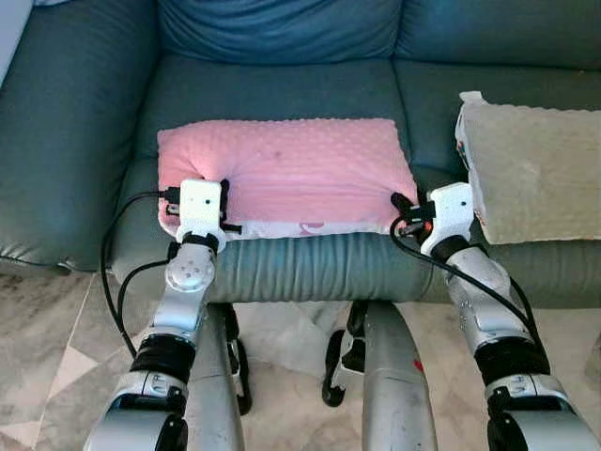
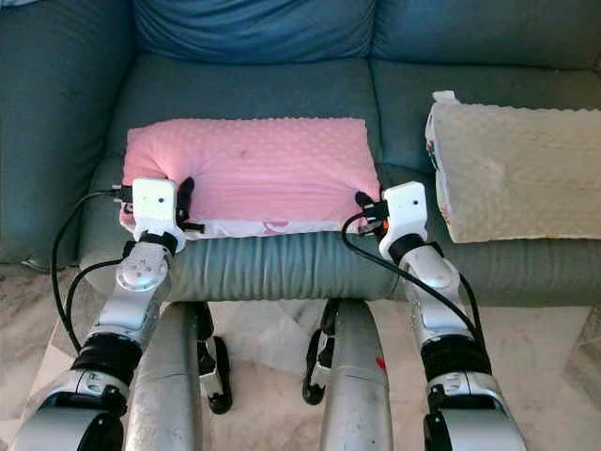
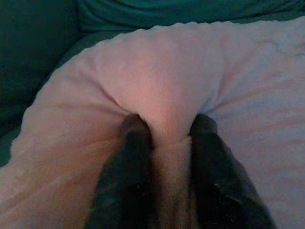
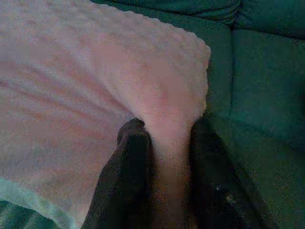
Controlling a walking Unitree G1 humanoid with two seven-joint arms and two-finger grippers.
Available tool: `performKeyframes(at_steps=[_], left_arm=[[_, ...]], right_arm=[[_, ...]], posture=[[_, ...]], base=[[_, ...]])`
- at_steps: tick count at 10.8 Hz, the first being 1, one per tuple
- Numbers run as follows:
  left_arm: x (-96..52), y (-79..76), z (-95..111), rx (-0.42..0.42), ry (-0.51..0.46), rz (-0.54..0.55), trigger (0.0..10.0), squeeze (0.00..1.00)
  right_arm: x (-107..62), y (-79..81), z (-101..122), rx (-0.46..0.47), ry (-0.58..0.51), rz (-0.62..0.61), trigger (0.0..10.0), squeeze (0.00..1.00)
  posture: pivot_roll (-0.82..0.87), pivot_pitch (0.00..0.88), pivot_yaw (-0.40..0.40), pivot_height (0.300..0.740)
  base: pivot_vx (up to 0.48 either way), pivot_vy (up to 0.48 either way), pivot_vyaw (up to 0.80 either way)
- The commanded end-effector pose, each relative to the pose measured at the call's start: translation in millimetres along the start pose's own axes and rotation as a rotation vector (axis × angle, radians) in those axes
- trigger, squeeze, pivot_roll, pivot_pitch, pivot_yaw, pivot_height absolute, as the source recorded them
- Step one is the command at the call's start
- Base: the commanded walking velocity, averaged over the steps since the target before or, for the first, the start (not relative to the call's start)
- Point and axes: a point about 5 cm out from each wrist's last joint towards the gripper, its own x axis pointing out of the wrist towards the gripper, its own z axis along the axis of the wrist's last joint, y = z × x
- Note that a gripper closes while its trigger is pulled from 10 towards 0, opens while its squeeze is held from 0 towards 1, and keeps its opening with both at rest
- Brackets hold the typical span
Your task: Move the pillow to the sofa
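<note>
While both arms reach forward from the near side, the pink pillow lies flat on the sofa, on the left seat cushion, with its near edge just at the cushion's front roll. Its dotted pink top faces up, and a pale printed underside shows as a thin strip along the near edge.

At the pillow's near left corner, the left tool is clenched on a fold of the pink fabric: the wrist view shows the two black fingers pressed against either side of a raised ridge of cloth that bulges up beyond them. At the near right corner, the right tool grasps the pillow in the same way, its fingers pinching a bunched hump of fabric close to the pillow's right edge, with dark sofa cushion just beside it.

A second pillow, beige and textured, rests on the right seat cushion, well apart from the pink one, its near edge stopping short of the front of the seat. Blue back cushions stand at the far side of the sofa. Black cables loop from each wrist down along the silver forearms. Below the sofa's front lies a pale marbled floor.
</note>
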Motion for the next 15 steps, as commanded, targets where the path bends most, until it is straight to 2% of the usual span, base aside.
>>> performKeyframes(at_steps=[1, 4, 7, 12, 15], left_arm=[[-4.8, 13.7, -11, 0.009, 0.041, 0.068, 10.0, 1.0], [-3.9, 13.9, -10, -0.021, 0.029, 0.088, 10.0, 1.0], [-2.7, 17.2, -5, -0.006, -0.004, 0.098, 10.0, 1.0], [-2.2, 25.0, -4, 0.013, -0.027, 0.101, 10.0, 1.0], [-13.5, 33.0, -10, 0.015, -0.026, 0.121, 10.0, 1.0]], right_arm=[[-7.1, -13.4, -6, 0.0, 0.016, -0.076, 10.0, 1.0], [-6.9, -16.7, -4, -0.003, -0.011, -0.108, 10.0, 1.0], [-6.7, -7.1, -5, 0.011, -0.044, -0.127, 10.0, 1.0], [-11.7, 11.8, -9, 0.068, -0.084, -0.14, 10.0, 1.0], [-20.8, 35.5, -16, 0.102, -0.09, -0.107, 10.0, 1.0]], posture=[[-0.01, 0.378, -0.006, 0.603], [-0.01, 0.351, -0.006, 0.603], [-0.01, 0.292, -0.003, 0.603], [-0.02, 0.157, -0.003, 0.603], [-0.03, 0.101, 0.003, 0.603]], base=[[0.0, 0.0, 0.0], [0.0, 0.0, 0.0], [0.0, 0.0, 0.0], [0.0, 0.0, 0.0], [0.0, 0.0, 0.0]])
